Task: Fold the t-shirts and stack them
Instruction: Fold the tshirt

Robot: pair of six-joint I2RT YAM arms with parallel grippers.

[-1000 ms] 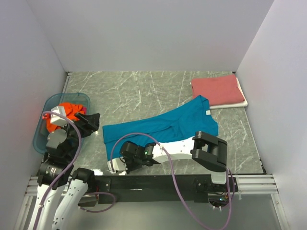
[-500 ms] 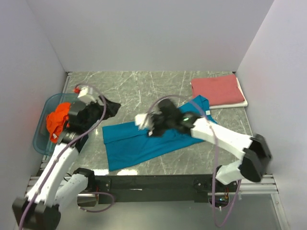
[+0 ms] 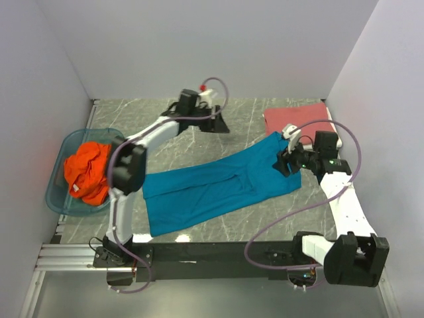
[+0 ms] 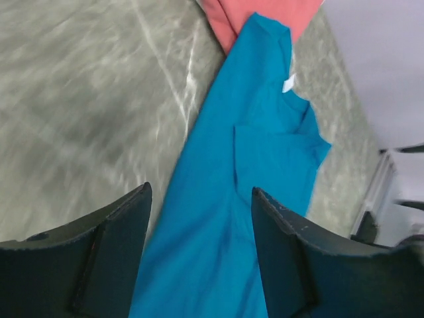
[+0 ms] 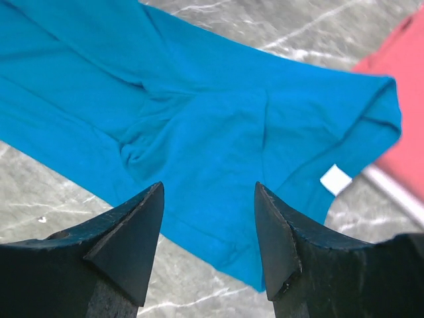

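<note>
**Both arms just swung way out, teal shirt still only half done**

Quick update from beside the rig. A second ago the left hand was by the blue tub and the right hand was at the near edge; now the left hand [image 3: 214, 123] is stretched to the back of the counter [image 3: 265, 218], fingers apart, holding nothing. The right hand [image 3: 283, 162] has swung over the collar end of the teal shirt [image 3: 212, 189], also spread and empty.

The teal shirt hasn't really moved. It lies in a long strip across the middle, one side flapped over. The red shirt [image 3: 298, 124] sits folded at the back right, and the orange shirt [image 3: 86, 169] is bunched in the blue tub [image 3: 53, 195]. My guess is they're lining up for the next fold.
</note>
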